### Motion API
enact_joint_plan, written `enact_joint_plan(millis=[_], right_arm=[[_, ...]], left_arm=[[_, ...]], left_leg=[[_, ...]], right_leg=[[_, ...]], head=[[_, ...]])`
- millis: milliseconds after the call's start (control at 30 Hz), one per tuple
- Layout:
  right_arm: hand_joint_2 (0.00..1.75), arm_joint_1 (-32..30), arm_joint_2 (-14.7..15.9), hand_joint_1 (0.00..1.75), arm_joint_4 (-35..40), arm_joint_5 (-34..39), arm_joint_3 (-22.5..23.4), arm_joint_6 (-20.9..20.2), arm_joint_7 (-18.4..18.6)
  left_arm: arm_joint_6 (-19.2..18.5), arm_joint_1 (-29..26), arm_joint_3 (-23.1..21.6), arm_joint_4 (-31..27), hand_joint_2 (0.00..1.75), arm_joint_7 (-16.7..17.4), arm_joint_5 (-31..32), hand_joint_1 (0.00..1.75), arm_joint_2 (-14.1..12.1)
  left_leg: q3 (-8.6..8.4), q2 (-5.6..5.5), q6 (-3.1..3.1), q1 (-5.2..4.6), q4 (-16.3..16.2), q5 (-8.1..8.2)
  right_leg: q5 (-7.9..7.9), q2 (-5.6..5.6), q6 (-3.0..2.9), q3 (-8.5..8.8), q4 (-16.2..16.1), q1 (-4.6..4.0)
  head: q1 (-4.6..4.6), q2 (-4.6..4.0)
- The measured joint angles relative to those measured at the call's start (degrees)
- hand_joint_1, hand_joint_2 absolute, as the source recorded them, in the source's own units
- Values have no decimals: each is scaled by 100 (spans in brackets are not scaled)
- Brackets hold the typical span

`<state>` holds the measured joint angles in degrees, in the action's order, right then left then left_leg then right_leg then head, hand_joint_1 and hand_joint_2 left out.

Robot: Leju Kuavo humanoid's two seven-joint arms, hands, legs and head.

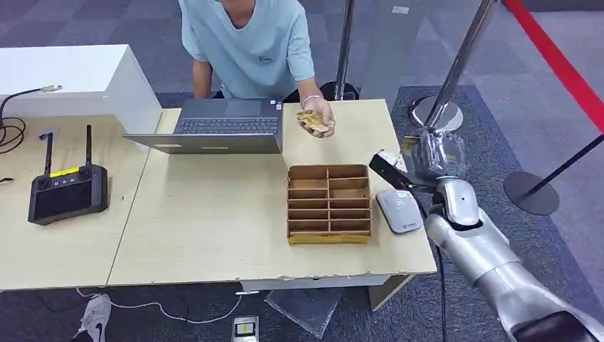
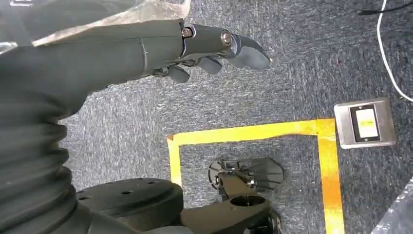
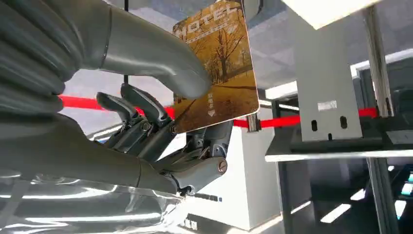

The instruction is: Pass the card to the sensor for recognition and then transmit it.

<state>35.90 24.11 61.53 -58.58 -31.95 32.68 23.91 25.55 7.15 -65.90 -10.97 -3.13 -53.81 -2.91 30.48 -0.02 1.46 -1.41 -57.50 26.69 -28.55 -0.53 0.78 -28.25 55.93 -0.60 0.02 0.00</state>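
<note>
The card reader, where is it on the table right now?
In the head view, the card reader lies near the table's right edge, beside the cardboard organizer.

table [image 1: 214,235]: pale wood, light top | on it: open grey laptop [image 1: 226,126] at far edge; brown cardboard divider tray [image 1: 329,204] right of centre; white sensor [image 1: 399,211] just beside the tray, near right edge | adjoining left table [image 1: 43,249]: black handheld controller [image 1: 66,191] with two antennas
</note>
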Motion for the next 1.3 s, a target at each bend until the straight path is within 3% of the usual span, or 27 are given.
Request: enact_joint_plan(millis=[1300], right_arm=[[175, -38, -778, 175, -2378, 837, -149, 426, -608]], left_arm=[[0, 16, -4, -4, 175, 127, 103, 0, 28]], left_leg=[[-19, 4, -1, 6, 1, 0]], right_leg=[[0, 1, 0, 18, -1, -5]], head=[[0, 0]])
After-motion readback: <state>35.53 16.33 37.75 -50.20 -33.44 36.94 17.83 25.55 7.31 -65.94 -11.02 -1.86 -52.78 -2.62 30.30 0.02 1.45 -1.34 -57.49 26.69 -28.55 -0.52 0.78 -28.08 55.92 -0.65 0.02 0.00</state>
